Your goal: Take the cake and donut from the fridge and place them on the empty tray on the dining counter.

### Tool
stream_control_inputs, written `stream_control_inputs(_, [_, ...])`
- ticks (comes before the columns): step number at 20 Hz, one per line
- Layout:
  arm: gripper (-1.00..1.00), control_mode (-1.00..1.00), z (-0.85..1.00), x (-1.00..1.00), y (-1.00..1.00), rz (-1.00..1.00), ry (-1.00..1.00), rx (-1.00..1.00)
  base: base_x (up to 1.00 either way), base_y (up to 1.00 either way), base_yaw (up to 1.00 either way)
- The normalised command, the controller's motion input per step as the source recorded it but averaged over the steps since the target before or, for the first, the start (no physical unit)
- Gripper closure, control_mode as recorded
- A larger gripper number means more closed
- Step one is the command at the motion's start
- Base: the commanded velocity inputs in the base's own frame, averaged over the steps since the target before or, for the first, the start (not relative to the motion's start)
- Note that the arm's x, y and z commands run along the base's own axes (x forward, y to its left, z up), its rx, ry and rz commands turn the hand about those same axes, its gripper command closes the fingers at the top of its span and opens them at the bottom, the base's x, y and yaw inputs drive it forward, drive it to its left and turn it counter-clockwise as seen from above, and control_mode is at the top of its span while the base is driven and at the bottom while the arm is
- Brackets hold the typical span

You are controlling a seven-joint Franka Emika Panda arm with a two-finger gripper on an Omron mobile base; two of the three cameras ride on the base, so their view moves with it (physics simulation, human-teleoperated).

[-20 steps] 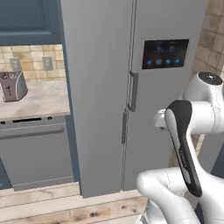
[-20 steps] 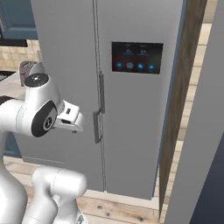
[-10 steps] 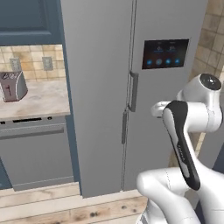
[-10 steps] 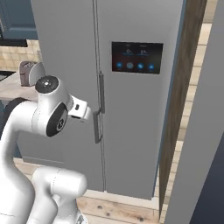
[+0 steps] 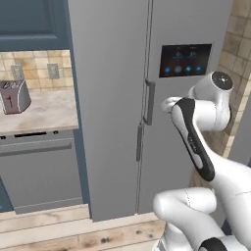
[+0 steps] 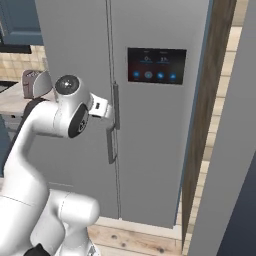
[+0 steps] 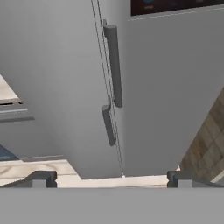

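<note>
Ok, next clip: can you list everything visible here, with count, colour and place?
fridge: one, grey, centre, doors closed
fridge handles: two, grey, vertical, by the door seam
panel: one, black with blue lights, on the right door
toaster: one, silver, on the beige worktop left of the fridge
cabinets: dark blue, above the worktop
floor: light wood planks
arm: one, white with dark joints
gripper: one, dark tips, open, facing the handles

Silver toaster [image 5: 13, 96] on beige worktop [image 5: 44, 112], grey dishwasher front [image 5: 41, 171] below, wooden floor [image 5: 73, 235]
</note>
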Motion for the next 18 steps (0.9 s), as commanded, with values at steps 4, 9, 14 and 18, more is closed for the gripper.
stream_control_inputs(4, [-1.00, -1.00, 0.01, 0.44, -0.09, 0.00, -0.17, 0.00, 0.00, 0.00, 0.00])
stream_control_inputs(9, [-1.00, -1.00, -0.04, 0.30, -0.05, 0.00, -0.16, 0.00, 0.00, 0.00, 0.00])
stream_control_inputs(14, [-1.00, -1.00, -0.10, 0.48, -0.01, 0.00, -0.06, 0.00, 0.00, 0.00, 0.00])
stream_control_inputs(18, [-1.00, -1.00, -0.01, 0.46, 0.00, 0.00, 0.00, 0.00, 0.00, 0.00, 0.00])
